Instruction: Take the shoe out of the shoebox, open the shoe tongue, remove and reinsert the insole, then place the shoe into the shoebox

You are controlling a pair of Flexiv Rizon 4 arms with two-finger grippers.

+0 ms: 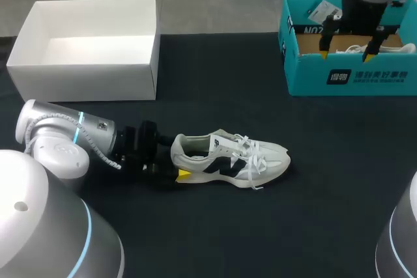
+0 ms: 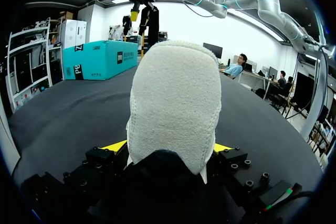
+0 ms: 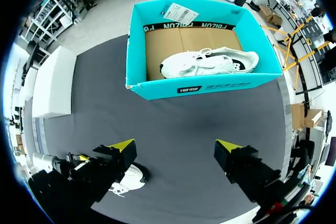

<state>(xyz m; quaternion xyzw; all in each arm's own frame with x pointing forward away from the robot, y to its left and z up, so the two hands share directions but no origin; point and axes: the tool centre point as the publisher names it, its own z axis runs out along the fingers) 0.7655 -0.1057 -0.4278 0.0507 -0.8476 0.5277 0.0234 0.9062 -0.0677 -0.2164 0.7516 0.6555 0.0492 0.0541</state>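
Observation:
A white sneaker with black side marks (image 1: 228, 157) lies on its sole on the black table, toe pointing right. My left gripper (image 1: 180, 162) is at its heel, and in the left wrist view the heel (image 2: 176, 103) fills the gap between the two yellow tips, which press on both sides; left gripper (image 2: 170, 148) is shut on the shoe. My right gripper (image 1: 348, 47) hangs wide open and empty above the teal shoebox (image 1: 352, 76). In the right wrist view the right gripper (image 3: 174, 145) is well above the table, short of the shoebox (image 3: 210, 87). A second white shoe (image 3: 210, 62) lies inside it.
A white open box (image 1: 85, 73) stands at the back left, also the white box (image 3: 52, 82) in the right wrist view. The teal shoebox (image 2: 100, 59) is far ahead of the held shoe. A paper tag lies on the shoebox's back rim.

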